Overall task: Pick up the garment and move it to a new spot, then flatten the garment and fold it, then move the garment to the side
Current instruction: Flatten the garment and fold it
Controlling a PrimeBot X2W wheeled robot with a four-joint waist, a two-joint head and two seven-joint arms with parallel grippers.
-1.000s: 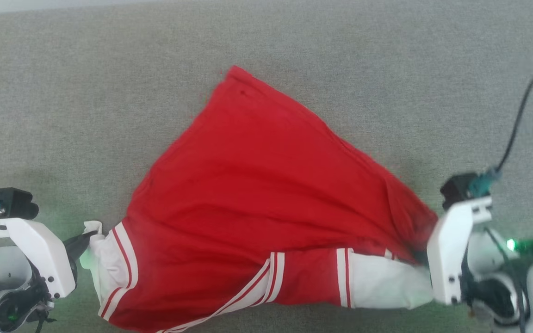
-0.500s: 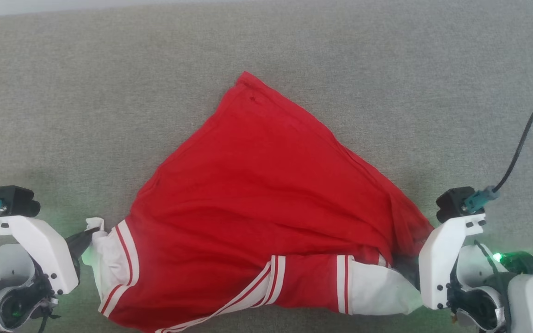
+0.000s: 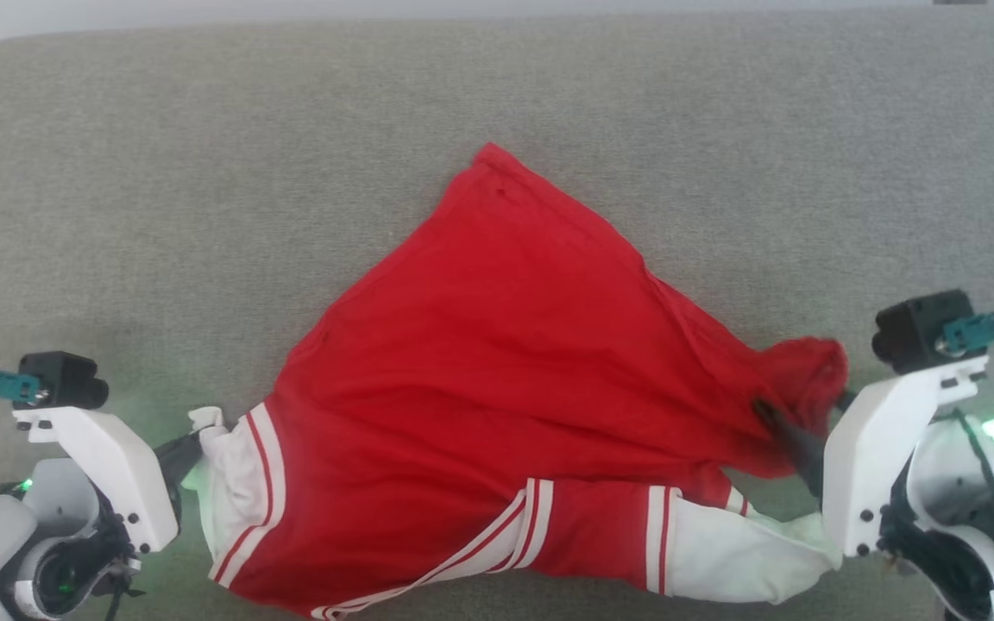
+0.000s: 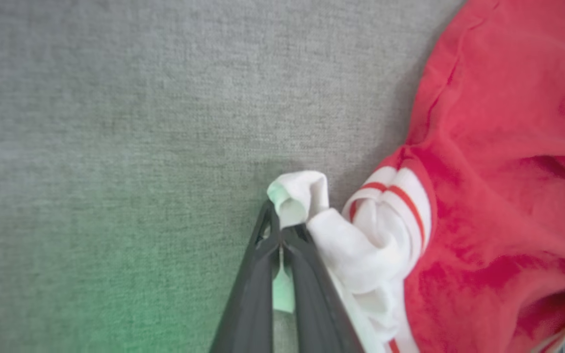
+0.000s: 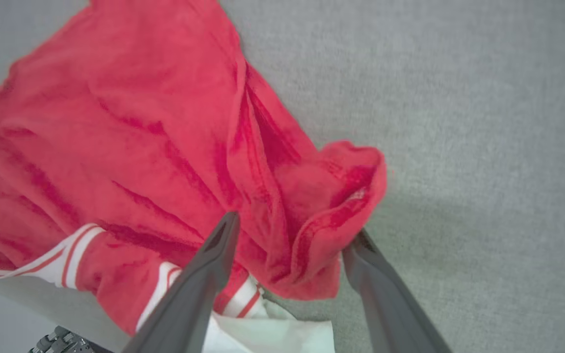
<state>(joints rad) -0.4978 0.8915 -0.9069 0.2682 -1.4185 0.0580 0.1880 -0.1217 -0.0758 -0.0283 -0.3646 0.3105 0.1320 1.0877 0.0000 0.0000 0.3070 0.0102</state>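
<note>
Pinching the white cuff (image 4: 297, 196) of the near-left sleeve, the left gripper (image 4: 277, 228) has its jaws shut on the cloth. I judge this to be an anchor that pins that corner of the garment (image 3: 506, 362) while the other side is worked.

At the near right, the right gripper (image 5: 292, 230) stands with its jaws wide open, one finger on each side of a bunched red fold (image 5: 331, 196) at the garment's edge. Nothing is clamped there, though the outer finger may be brushing the fold; the wrist view is too soft to be sure.

Between the two grippers the shirt lies across the near part of the grey woven worktop (image 3: 204, 172). Its white sleeves are closest to the robot and the red-and-white striped trim (image 3: 531, 526) crosses just behind them. The right-hand sleeve lies limp beside the right gripper's pale housing.

Farther out, the plain red body spreads in a rough triangle, narrowing to a corner that points away and a little to the right. Soft ridges run down toward the right-hand bunch. No lettering shows on this upper face.

The work looks to be at the flattening step. The bunch is what stops the cloth lying flat, so the next move probably calls for a fresh grip on that side and a pull away from the left anchor.
</note>
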